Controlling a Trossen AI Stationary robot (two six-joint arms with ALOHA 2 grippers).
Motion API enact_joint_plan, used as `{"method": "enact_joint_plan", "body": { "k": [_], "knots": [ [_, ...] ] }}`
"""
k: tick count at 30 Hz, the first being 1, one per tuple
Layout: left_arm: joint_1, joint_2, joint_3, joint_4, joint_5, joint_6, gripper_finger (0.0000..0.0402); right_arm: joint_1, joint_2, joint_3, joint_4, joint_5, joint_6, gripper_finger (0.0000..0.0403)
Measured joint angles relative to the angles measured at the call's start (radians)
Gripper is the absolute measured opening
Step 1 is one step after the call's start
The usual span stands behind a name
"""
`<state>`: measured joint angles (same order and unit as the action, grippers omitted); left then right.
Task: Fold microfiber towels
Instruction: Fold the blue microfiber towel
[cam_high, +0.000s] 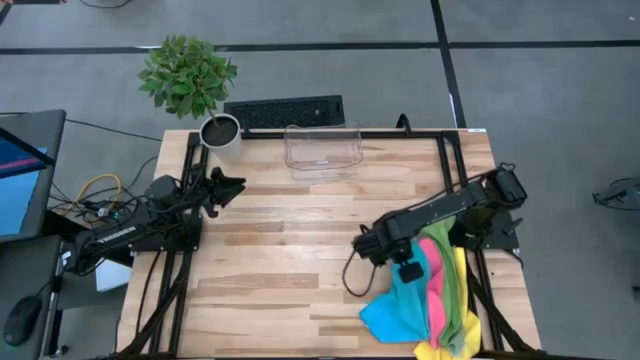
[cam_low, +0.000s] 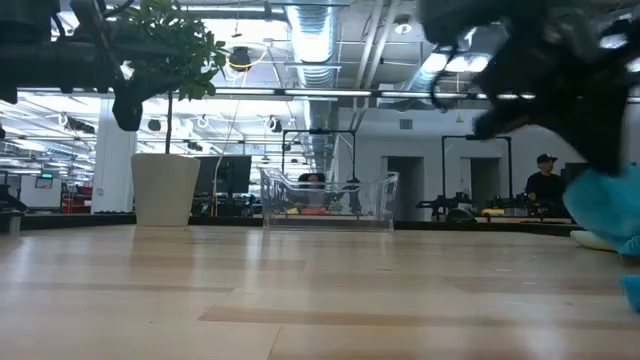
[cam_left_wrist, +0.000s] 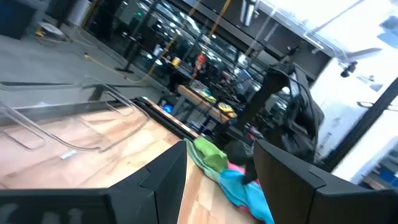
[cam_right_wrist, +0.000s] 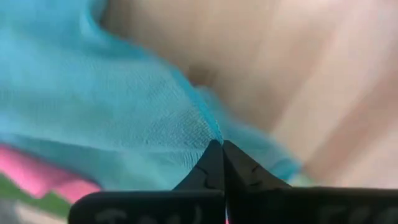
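Right end effector (cam_right_wrist: 221, 144) is pinched fully together on the edge of the blue towel (cam_right_wrist: 112, 112), its two dark fingertips meeting with a fold of the cloth gathered between them. Seen from above, this end effector (cam_high: 408, 268) sits over the towel pile at the counter's (cam_high: 290, 250) right front, where the blue towel (cam_high: 395, 315) lies on the pile's left side, touching the pink towel (cam_high: 437, 290), with green (cam_high: 452, 275) and yellow (cam_high: 462, 335) cloths beside it towards the counter's right edge. Left end effector (cam_high: 232, 187) waits near the counter's left rear, fingers partly apart and holding nothing. A clear bin (cam_high: 322, 148) stands at the rear edge, with a potted plant (cam_high: 190, 80) to its left.
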<state>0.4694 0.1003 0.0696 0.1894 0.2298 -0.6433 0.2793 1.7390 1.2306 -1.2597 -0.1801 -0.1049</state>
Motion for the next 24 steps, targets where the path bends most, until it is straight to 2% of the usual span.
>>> {"method": "enact_joint_plan", "body": {
  "k": [7, 13, 18, 24],
  "knots": [
    [-0.036, 0.0, 0.0, -0.002, -0.003, -0.02, 0.0179, -0.107, 0.0, 0.199, 0.03, 0.143, -0.051, 0.0006],
    [-0.123, 0.042, 0.0, -0.067, -0.076, -0.011, 0.0203, -0.196, 0.0, 0.305, 0.101, 0.21, -0.126, 0.0007],
    [-0.23, 0.149, 0.0, -0.059, -0.112, 0.033, 0.0239, -0.258, 0.0, 0.327, 0.17, 0.212, -0.161, 0.0007],
    [-0.365, 0.34, 0.0, 0.028, -0.25, 0.075, 0.0257, -0.289, 0.0, 0.327, 0.215, 0.213, -0.167, 0.0012]
  ]
}}
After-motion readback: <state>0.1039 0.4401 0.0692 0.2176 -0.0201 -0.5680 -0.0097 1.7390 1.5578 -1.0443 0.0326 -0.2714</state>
